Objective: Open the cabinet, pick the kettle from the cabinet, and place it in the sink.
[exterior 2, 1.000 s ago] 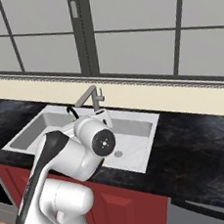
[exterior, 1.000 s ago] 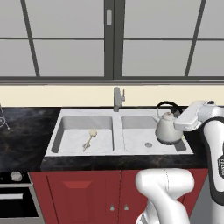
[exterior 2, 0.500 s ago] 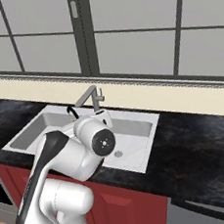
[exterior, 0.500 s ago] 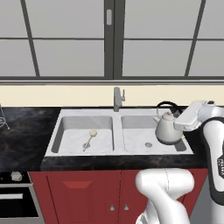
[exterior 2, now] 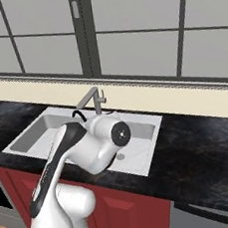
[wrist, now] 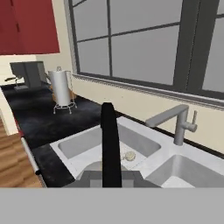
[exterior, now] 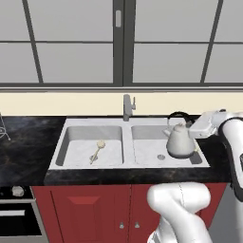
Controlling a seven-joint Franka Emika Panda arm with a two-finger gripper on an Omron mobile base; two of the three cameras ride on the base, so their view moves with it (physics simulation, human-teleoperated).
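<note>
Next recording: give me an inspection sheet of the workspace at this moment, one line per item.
Surface: black speckled counter on red base cupboards.
Job's things: kettle held upright above the sink; its black handle runs up from between the jaws in the hand view. A corner of the red cabinet shows at upper left of the hand view.
Clutter: a small long-handled brush in the left basin; silver metal pot on a stand and a grey coffee machine on the counter.
Grippers: gripper shut on the kettle handle.
Cables: nothing seen.
Surroundings: faucet, large window, cream backsplash.
</note>
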